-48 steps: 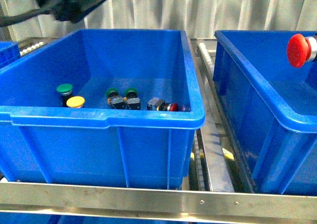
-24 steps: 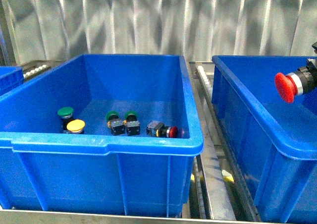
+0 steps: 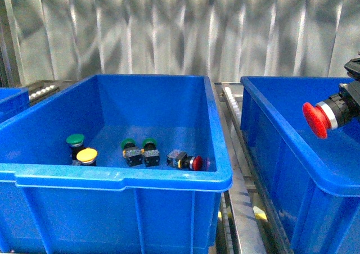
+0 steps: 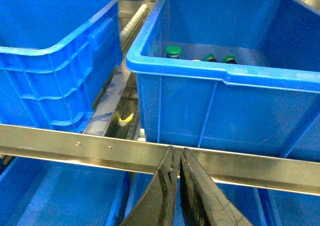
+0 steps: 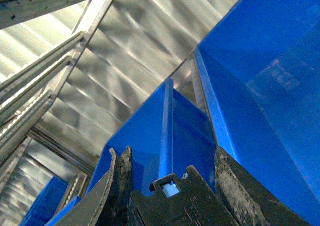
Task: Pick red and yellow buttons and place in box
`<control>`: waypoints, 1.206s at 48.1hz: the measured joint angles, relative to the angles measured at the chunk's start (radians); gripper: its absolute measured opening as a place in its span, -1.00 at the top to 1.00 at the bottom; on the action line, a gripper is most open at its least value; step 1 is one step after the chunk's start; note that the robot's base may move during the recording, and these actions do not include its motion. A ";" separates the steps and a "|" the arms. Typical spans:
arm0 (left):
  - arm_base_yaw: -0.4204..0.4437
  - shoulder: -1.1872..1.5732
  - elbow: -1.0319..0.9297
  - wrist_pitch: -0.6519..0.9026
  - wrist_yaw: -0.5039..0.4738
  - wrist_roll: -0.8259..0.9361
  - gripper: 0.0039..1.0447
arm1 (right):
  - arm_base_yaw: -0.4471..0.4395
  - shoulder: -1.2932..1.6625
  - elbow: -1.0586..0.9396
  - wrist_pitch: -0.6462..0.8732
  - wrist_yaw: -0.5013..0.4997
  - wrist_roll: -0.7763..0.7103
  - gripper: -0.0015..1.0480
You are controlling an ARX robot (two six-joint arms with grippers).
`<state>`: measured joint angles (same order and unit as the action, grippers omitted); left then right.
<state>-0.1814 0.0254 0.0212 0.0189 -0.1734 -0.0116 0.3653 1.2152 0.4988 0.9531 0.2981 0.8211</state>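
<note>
My right gripper point(image 3: 351, 102) is shut on a red button point(image 3: 316, 119) and holds it over the right blue box point(image 3: 281, 125), cap pointing left. In the right wrist view the button's black body point(image 5: 180, 201) sits between the fingers point(image 5: 235, 186). In the middle blue bin point(image 3: 112, 178) lie a yellow button point(image 3: 86, 155) at the left and a second red button point(image 3: 195, 163) on its side at the right. My left gripper point(image 4: 176, 161) is shut and empty, low in front of the metal rail; it does not show in the front view.
Three green-capped buttons point(image 3: 75, 140) point(image 3: 128, 144) point(image 3: 149, 143) lie in the middle bin, also partly seen in the left wrist view point(image 4: 173, 50). A third blue bin point(image 4: 45, 61) stands further left. A roller track point(image 3: 230, 99) runs between the bins. Corrugated metal wall behind.
The front view has tilted up, so the bins sit lower in the picture. The held red button has moved left and down over the right box. A dark shape at top left is gone.
</note>
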 joint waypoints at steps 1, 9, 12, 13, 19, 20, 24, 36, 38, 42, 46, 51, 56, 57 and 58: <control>0.008 0.000 0.000 -0.001 0.008 0.000 0.96 | 0.004 -0.002 -0.002 -0.002 0.005 -0.003 0.25; 0.173 -0.009 0.000 -0.019 0.166 0.002 0.96 | 0.035 -0.036 -0.006 -0.020 0.049 -0.033 0.25; 0.175 -0.010 0.000 -0.019 0.171 0.003 0.96 | 0.051 -0.054 -0.006 -0.027 0.063 -0.047 0.25; 0.176 -0.010 0.000 -0.019 0.171 0.003 0.96 | 0.057 -0.060 -0.007 -0.028 0.064 -0.051 0.25; 0.176 -0.010 0.000 -0.019 0.171 0.002 0.85 | 0.084 -0.077 -0.021 -0.032 0.090 -0.069 0.25; 0.176 -0.010 0.000 -0.019 0.171 0.002 0.78 | 0.087 -0.077 -0.024 -0.032 0.097 -0.072 0.25; 0.176 -0.010 0.000 -0.019 0.171 0.003 0.43 | 0.097 -0.078 -0.031 -0.032 0.116 -0.077 0.25; 0.176 -0.010 0.000 -0.019 0.171 0.003 -0.42 | 0.150 -0.078 -0.034 -0.036 0.155 -0.085 0.25; 0.176 -0.010 0.000 -0.019 0.171 0.003 -0.55 | 0.157 -0.078 -0.034 -0.036 0.160 -0.085 0.25; 0.176 -0.010 0.000 -0.019 0.171 0.004 -0.89 | 0.164 -0.078 -0.034 -0.039 0.169 -0.086 0.25; 0.176 -0.010 0.000 -0.019 0.171 0.004 -0.85 | 0.164 -0.078 -0.034 -0.049 0.171 -0.089 0.25; 0.176 -0.010 0.000 -0.019 0.169 0.004 -0.86 | 0.151 -0.095 -0.039 -0.073 0.171 -0.080 0.25; 0.177 -0.010 0.000 -0.019 0.170 0.004 -0.86 | 0.143 -0.130 -0.051 -0.074 0.162 -0.071 0.26; 0.177 -0.010 0.000 -0.019 0.170 0.004 -0.86 | 0.138 -0.134 -0.054 -0.077 0.164 -0.069 0.26; 0.177 -0.010 0.000 -0.019 0.170 0.004 -0.86 | 0.133 -0.136 -0.057 -0.079 0.164 -0.067 0.26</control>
<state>-0.0044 0.0158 0.0212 -0.0002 -0.0036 -0.0074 0.4980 1.0790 0.4416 0.8742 0.4625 0.7540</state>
